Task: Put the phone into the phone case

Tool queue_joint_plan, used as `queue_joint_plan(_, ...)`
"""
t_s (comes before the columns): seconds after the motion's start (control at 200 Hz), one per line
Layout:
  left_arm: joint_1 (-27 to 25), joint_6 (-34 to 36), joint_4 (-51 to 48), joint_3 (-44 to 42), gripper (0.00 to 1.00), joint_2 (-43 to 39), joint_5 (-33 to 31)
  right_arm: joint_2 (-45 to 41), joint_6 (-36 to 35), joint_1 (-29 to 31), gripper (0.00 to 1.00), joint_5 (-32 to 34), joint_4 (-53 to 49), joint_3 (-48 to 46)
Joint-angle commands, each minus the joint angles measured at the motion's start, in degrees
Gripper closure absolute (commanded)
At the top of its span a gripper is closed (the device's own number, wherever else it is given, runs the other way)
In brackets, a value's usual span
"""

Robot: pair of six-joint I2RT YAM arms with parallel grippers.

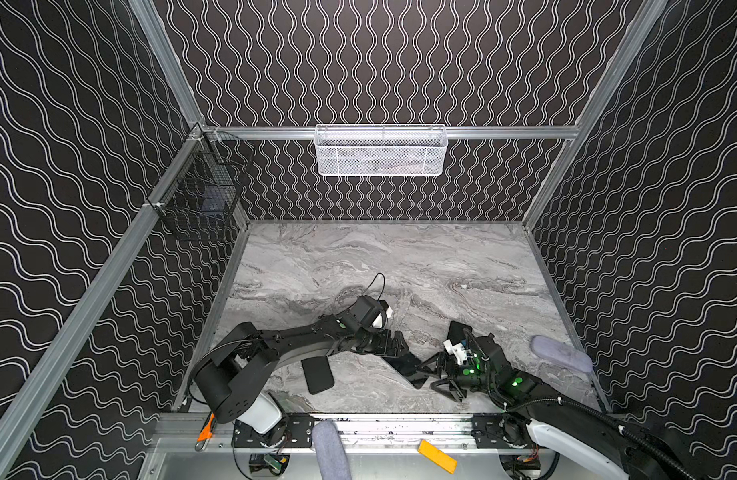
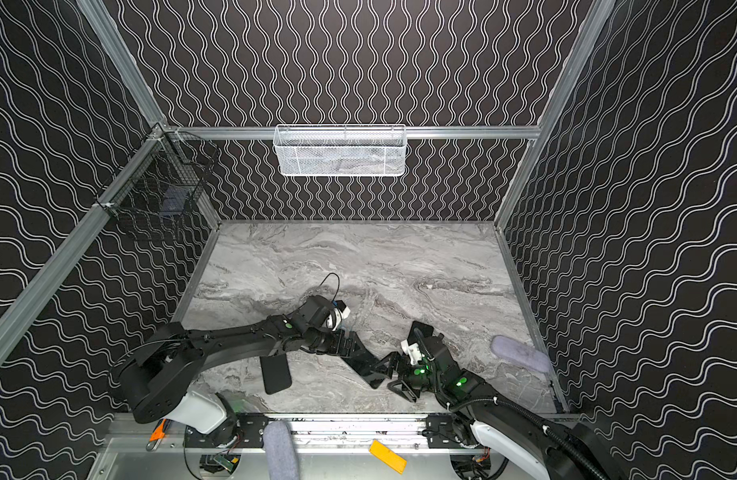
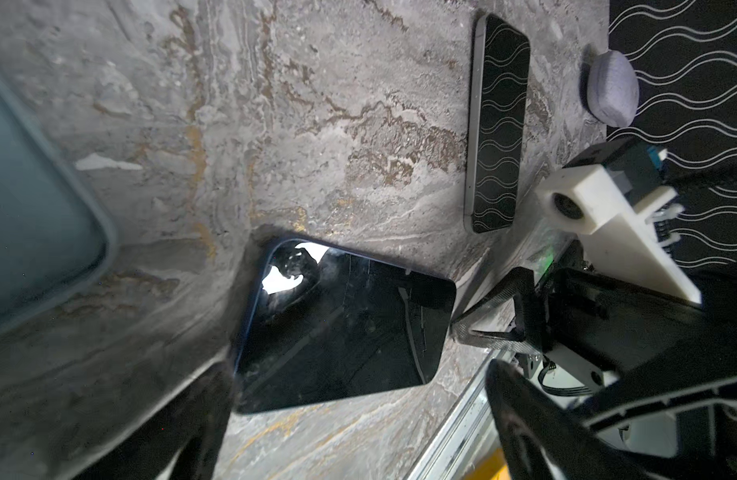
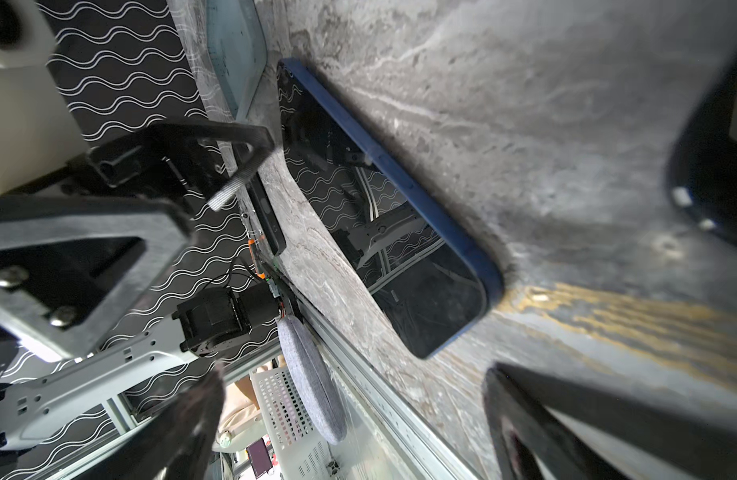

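The phone [image 1: 403,368], black-screened with a blue edge, lies flat on the marble table between my two grippers in both top views [image 2: 364,366]. My left gripper [image 1: 394,347] stands open over one end of it [image 3: 342,328], one finger [image 3: 200,415] against its corner. My right gripper [image 1: 432,374] is open at the other end, its fingers wide apart [image 4: 354,436], the phone [image 4: 379,208] just ahead of them. The phone case [image 3: 34,208], a teal-grey shell with a raised rim, lies hollow side up beside the phone's far end [image 4: 234,54]. My left arm hides it in both top views.
A dark rounded slab [image 1: 317,374] lies near the front under my left forearm. A silver-edged second phone [image 3: 497,124] lies behind my right gripper. A grey pad [image 1: 560,353] sits by the right wall. Another pad [image 1: 329,449] rests on the front rail. Baskets [image 1: 381,151] hang on the walls.
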Motion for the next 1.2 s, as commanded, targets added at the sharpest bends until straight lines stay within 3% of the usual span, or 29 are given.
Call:
queue_joint_plan(0.0,-0.4,-0.6,3.1,0.0,0.01,0.5,0.0,0.9,0.9,0.2,0.00,1.8,1.4,-0.8)
queue_joint_plan(0.345,-1.1,-0.4,2.4,0.0,0.01,0.8,-0.5,4.5,-0.9,0.2,0.01,3.5,10.7,-1.9)
queue_joint_plan(0.756,-1.1,2.0,-1.2,2.0,0.01,-2.1,-6.3,3.1,-2.8,0.2,0.00,4.8,6.6,-0.8)
queue_joint_plan(1.196,-1.1,1.8,-1.2,1.7,0.01,2.0,-6.3,2.5,-3.2,0.1,0.00,4.8,8.0,-1.2)
